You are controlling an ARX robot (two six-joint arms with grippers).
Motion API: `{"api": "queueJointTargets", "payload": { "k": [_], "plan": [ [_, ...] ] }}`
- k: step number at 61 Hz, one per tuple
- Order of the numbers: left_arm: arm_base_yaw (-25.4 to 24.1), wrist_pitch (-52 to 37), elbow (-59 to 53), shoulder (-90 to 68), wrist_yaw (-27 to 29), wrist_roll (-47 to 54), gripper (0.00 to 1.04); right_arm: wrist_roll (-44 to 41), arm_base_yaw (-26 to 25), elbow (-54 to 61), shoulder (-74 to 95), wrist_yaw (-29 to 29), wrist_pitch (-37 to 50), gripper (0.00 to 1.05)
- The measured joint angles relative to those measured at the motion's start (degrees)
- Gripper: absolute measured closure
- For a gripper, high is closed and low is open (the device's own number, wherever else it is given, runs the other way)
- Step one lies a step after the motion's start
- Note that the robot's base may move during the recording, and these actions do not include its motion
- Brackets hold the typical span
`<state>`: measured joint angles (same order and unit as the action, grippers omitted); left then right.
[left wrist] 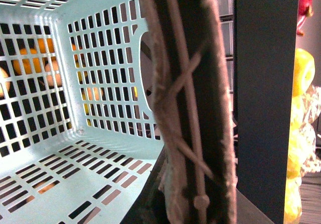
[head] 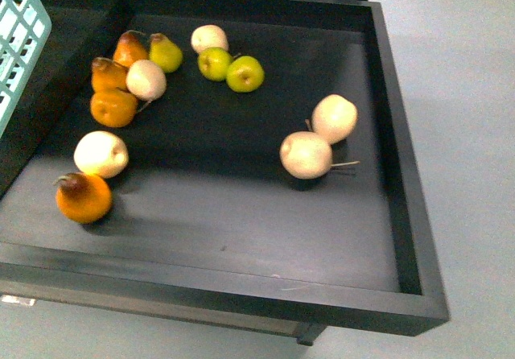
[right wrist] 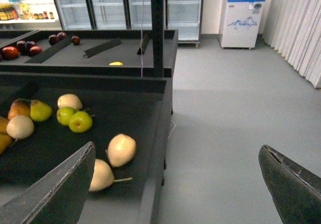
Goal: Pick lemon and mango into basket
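Observation:
The teal basket [head: 16, 37] hangs at the tray's far left corner, only its slotted corner showing. In the left wrist view its slotted base [left wrist: 60, 158] holds no fruit, and my left gripper [left wrist: 183, 209] is shut on its grey-brown ribbed handle [left wrist: 185, 98]. Orange-yellow fruit show only as blurs through the basket's side slots [left wrist: 30, 61]. I cannot name the lemon or the mango with certainty. A roundish orange fruit [head: 113, 107] and another with a dark stem end [head: 84, 197] lie at the tray's left. My right gripper [right wrist: 177, 147] is open over the floor beside the tray.
In the black walled tray [head: 402, 174] lie cream pear-like fruits [head: 306, 154] [head: 334, 117], green apples [head: 245, 74], and orange and green pears [head: 130, 49]. A further tray holds dark red fruit [right wrist: 30, 47] and one yellow fruit [right wrist: 116, 63]. A dark post [left wrist: 266, 98] stands by the basket.

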<state>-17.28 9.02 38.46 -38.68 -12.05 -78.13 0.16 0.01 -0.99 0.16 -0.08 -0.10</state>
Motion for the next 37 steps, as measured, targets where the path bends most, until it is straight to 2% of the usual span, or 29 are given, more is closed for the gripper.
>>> {"api": "queueJointTargets", "payload": {
  "k": [37],
  "plan": [
    [0.0, 0.0, 0.0, 0.0, 0.1, -0.1, 0.98, 0.0, 0.0, 0.0, 0.0, 0.1, 0.0, 0.09]
  ]
}}
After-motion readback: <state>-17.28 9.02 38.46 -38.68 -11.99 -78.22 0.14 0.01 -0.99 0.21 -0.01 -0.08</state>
